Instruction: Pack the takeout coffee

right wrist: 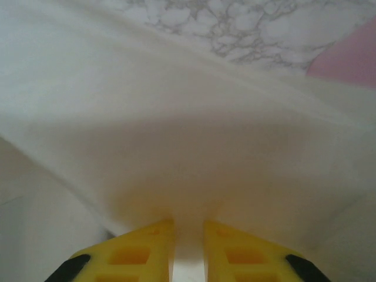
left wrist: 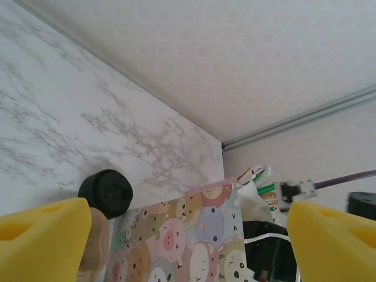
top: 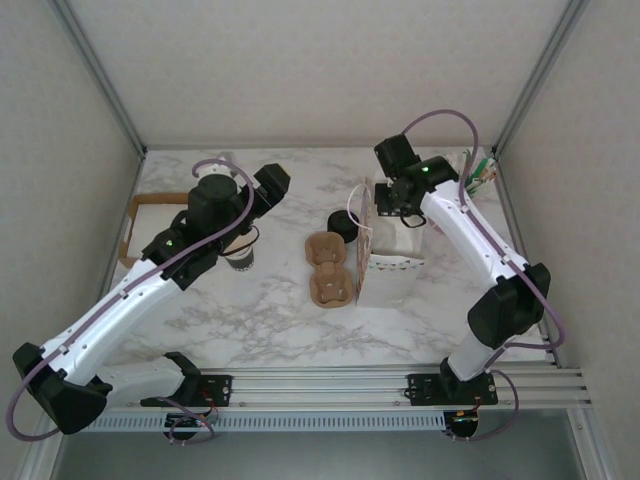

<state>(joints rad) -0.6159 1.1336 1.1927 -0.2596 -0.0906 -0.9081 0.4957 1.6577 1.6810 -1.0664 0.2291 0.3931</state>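
The right end effector [right wrist: 188, 249] is nearly closed at the mouth of the paper bag [top: 392, 268], pinching nothing. The bag stays upright by itself, its mouth open for loading. The bag stands on the marble counter [top: 260, 320], with its cartoon-animal side panel facing the middle of the counter. A dark object with a round black lid is not yet packed. It stands upright on the counter, just beside the bag's patterned panel and near the far end of the brown cardboard carrier [top: 329, 270]. The carrier lies flat, with its 2 cup wells empty, just beside the bag's near corner. The left end effector [top: 243, 240] is spread wide and grips nothing. In its wrist view the yellow pads [left wrist: 41, 235] sit at opposite edges of the picture, and the black lid and the bag show between them. It hovers well apart from the dark object, over the left half of the counter. A small cup [top: 240, 260] sits just below it, mostly hidden by the arm, so what kind of cup it is cannot be told. With 1 arm at the bag and the other free and open, the likely next job is for the left arm to reach down, grasp the small cup and bring it to the bag. A tilted grip could tip the cup or crush the thin paper wall.
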